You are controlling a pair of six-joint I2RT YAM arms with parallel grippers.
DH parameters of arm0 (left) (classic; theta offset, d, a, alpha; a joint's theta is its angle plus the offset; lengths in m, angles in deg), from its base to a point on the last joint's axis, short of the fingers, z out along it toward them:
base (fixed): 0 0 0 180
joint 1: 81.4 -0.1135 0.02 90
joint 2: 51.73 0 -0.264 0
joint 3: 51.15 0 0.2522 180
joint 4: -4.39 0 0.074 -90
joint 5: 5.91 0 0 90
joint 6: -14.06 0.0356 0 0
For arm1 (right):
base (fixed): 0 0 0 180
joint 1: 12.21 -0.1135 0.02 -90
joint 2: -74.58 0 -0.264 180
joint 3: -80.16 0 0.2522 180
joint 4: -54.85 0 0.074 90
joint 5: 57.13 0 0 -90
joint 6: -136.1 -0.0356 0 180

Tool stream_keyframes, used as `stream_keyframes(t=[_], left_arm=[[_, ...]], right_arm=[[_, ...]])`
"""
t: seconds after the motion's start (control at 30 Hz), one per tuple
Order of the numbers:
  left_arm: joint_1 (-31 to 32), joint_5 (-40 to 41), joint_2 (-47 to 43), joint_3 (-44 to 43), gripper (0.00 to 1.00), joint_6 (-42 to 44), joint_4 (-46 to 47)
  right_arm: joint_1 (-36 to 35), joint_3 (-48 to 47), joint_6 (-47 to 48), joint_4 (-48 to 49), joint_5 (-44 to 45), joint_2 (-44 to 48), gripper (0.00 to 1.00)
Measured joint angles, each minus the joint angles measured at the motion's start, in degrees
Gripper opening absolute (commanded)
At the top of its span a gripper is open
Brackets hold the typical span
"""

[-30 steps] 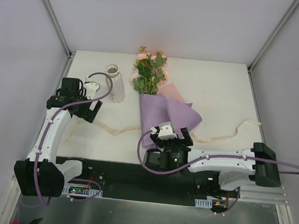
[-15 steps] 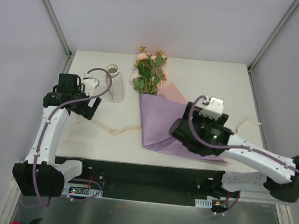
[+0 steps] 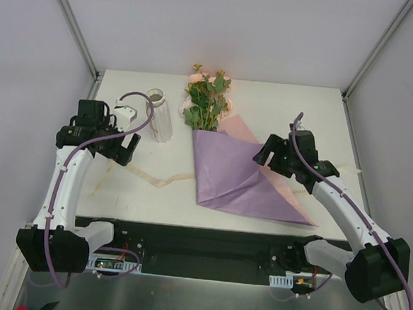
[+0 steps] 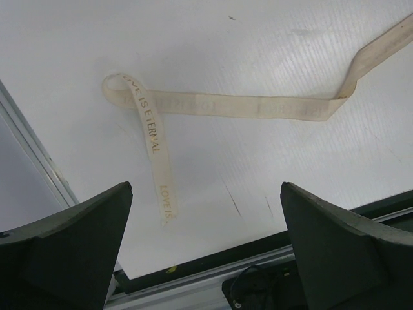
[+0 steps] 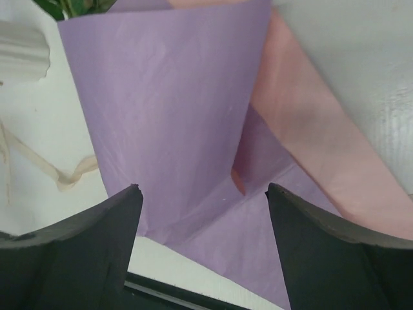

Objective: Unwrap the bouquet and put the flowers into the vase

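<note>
The bouquet lies in the middle of the table. Its flowers (image 3: pixel 207 102), peach-pink roses with green leaves, point to the far side. The purple paper (image 3: pixel 233 175) is spread wide toward the near right, and its pink inside (image 3: pixel 240 132) shows at the upper right edge. The white ribbed vase (image 3: pixel 158 115) stands upright left of the flowers. My right gripper (image 3: pixel 265 156) hovers open over the paper's right part, with purple paper (image 5: pixel 168 110) and a pink flap (image 5: pixel 310 148) below the jaws (image 5: pixel 203 206). My left gripper (image 3: pixel 125 151) is open left of the vase, above loose cream ribbon (image 4: pixel 226 106).
Cream ribbon (image 3: pixel 158 180) trails across the table left of the paper. Another stretch of ribbon (image 3: pixel 340 171) lies on the right side. A metal frame rail (image 4: pixel 39 161) borders the table's left edge, and a black base strip (image 3: pixel 200 243) runs along the near edge.
My right arm swung from the near centre out to the right, and the purple paper now lies spread toward the near right. The left gripper rose slightly.
</note>
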Motion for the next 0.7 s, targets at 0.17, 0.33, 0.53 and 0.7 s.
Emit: stream_keyframes(t=[0.17, 0.33, 0.53, 0.7], left_arm=[[0.0, -0.8, 0.0, -0.1, 0.99, 0.0, -0.7], [0.0, -1.1, -0.3, -0.9, 0.99, 0.1, -2.1], [0.0, -1.4, -2.0, -2.9, 0.99, 0.3, -3.7], [0.0, -1.6, -2.3, -4.0, 0.99, 0.3, -4.3]], right_arm=[[0.2, 2.6, 1.5, 3.9, -8.1, -1.5, 0.75], [0.2, 3.0, 3.1, 6.2, -10.6, -6.3, 0.72], [0.3, 3.0, 5.6, 8.2, -11.3, -11.5, 0.60], [0.2, 3.0, 7.1, 10.8, -12.1, -13.5, 0.15]])
